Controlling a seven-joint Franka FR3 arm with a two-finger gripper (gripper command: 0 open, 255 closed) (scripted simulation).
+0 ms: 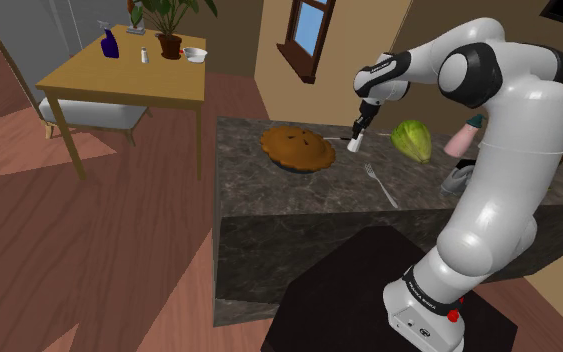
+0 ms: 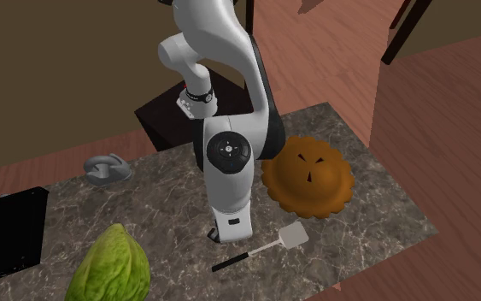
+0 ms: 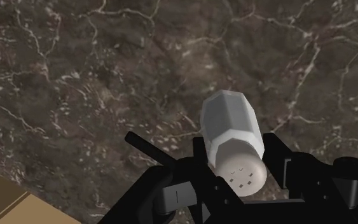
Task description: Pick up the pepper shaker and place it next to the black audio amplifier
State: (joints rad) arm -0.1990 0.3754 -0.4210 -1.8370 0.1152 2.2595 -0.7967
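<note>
Fingers (image 3: pixel 274 158), black, clamped on the white faceted pepper shaker (image 3: pixel 231 130); its perforated end faces the wrist camera. Shoulder view: shaker hangs under the hand over the dark marbled stone tabletop (image 1: pixel 299 195), between the round brown pie (image 1: pixel 296 148) and the green cabbage head (image 1: pixel 411 140), touching neither. Second exterior view: flat black box-shaped audio amplifier (image 2: pixel 8 235) lies at the tabletop's left end, well apart from the pie. White-bladed spatula with black handle (image 2: pixel 268 248) lies near the pie.

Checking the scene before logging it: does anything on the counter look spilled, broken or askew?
Nothing stands out. The shaker is clasped in the gripper, the pie is whole, and no spill shows on the marbled counter.
</note>
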